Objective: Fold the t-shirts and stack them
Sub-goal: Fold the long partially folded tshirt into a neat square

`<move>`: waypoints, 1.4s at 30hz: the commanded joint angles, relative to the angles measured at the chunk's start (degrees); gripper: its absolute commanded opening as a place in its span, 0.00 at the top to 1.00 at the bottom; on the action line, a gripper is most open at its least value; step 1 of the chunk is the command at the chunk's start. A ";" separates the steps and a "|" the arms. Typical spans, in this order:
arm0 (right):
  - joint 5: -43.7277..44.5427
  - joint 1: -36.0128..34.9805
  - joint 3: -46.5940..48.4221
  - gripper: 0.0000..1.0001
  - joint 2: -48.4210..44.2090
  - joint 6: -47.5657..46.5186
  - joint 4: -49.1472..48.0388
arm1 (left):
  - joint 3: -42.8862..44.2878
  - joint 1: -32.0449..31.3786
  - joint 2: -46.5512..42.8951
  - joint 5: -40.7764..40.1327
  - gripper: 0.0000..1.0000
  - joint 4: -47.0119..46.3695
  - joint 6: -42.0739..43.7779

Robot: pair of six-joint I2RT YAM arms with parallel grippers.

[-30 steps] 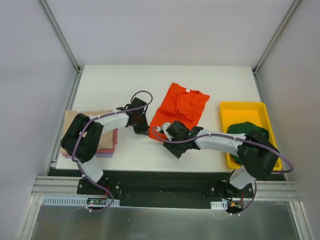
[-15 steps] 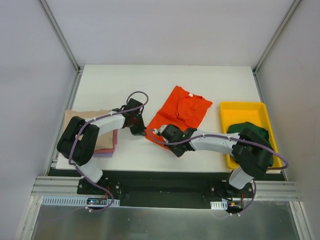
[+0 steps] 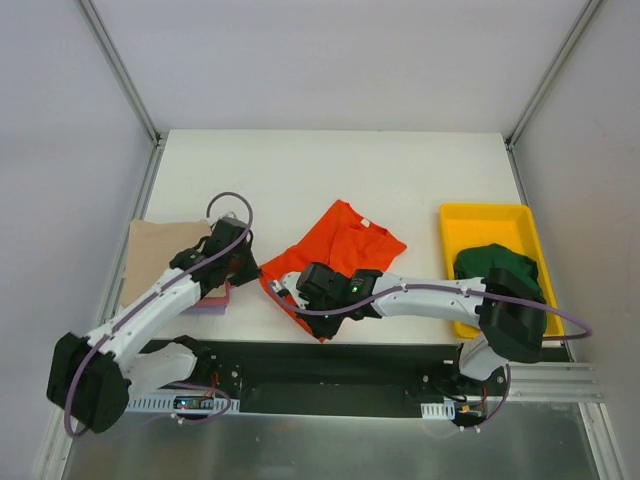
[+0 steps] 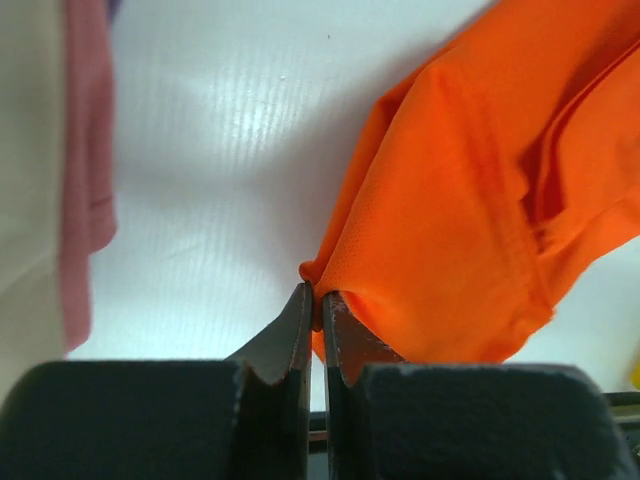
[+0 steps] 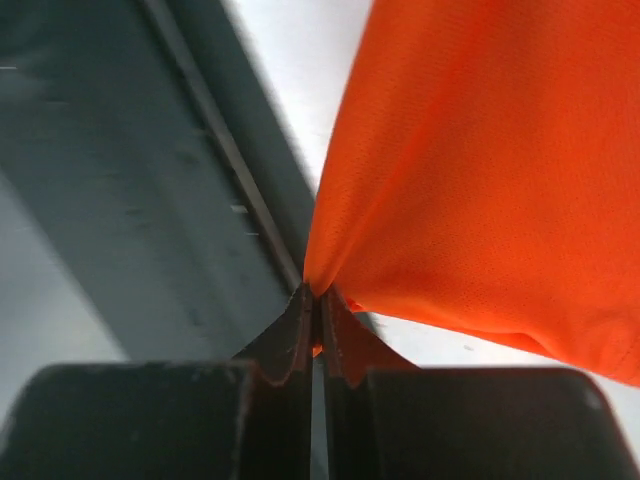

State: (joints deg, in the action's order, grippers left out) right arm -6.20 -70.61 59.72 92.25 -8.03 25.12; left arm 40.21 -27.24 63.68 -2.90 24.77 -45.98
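The orange-red t-shirt (image 3: 342, 243) lies partly lifted near the table's front middle, stretched between both grippers. My left gripper (image 3: 260, 270) is shut on its left corner, the cloth (image 4: 470, 200) pinched at the fingertips (image 4: 316, 300). My right gripper (image 3: 319, 326) is shut on the near corner at the table's front edge, the fabric (image 5: 480, 170) hanging from its tips (image 5: 318, 300). A dark green t-shirt (image 3: 497, 266) sits bunched in the yellow tray (image 3: 488, 217). Folded tan (image 3: 160, 250), pink (image 4: 85, 150) and lavender (image 3: 213, 307) t-shirts are stacked at the left.
The yellow tray stands at the table's right side. The dark frame rail (image 5: 150, 170) runs just past the table's near edge, right under my right gripper. Bare white tabletop (image 3: 300, 170) lies behind the orange shirt.
Both arms have drawn the orange shirt toward the near left. The right gripper has shut on its near corner. The left arm has pulled back leftward, still holding its corner.
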 commanded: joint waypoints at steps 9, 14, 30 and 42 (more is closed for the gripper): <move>-26.32 -5.06 2.59 0.99 -9.45 10.84 -14.84 | 2.94 0.88 -26.85 -10.20 1.00 15.83 -1.31; -22.47 -4.72 0.93 0.99 -13.05 11.28 -15.28 | 7.07 0.88 -24.76 -10.38 1.00 15.66 -1.04; -12.00 6.17 -14.27 0.98 -29.48 17.34 -13.87 | 15.60 -3.86 -2.26 -6.42 1.00 3.71 0.45; -6.38 16.54 -21.66 0.97 -34.86 18.93 -11.77 | 26.67 -8.17 18.83 -8.62 1.00 2.30 0.45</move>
State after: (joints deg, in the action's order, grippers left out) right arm -14.50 -56.95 39.18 58.94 10.00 11.38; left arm 61.93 -35.20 77.87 -8.05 29.15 -46.89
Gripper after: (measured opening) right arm 0.034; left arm 0.011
